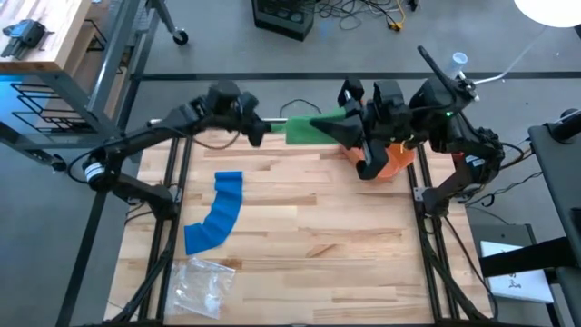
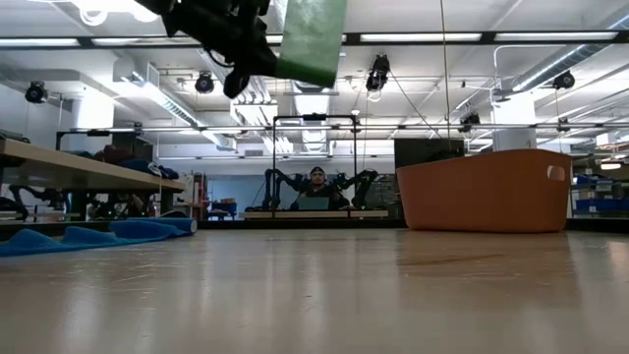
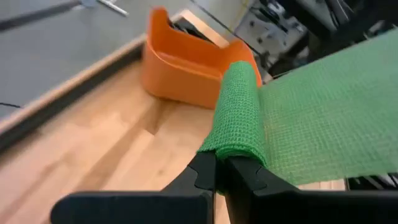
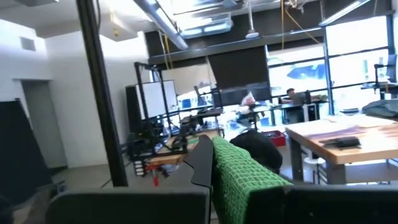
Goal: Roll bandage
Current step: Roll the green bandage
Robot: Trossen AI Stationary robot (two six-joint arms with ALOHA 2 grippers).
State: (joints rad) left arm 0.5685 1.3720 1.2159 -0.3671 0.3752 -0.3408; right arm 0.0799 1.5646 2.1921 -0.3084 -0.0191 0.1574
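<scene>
Knitted green mesh bandage [image 3: 298,118], partly rolled, between both claws.

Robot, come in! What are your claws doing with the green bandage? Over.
Left claw and right claw both shut on green bandage, stretched between them, held above table. Orange bin under right arm. Blue bandage untouched.

The wooden table [image 1: 309,227] carries an orange tub [image 1: 392,163] just below the right gripper's fingers, a blue cloth strip [image 1: 216,213] well away from both grippers' fingers, and what looks like a clear plastic bag [image 1: 204,283].
</scene>
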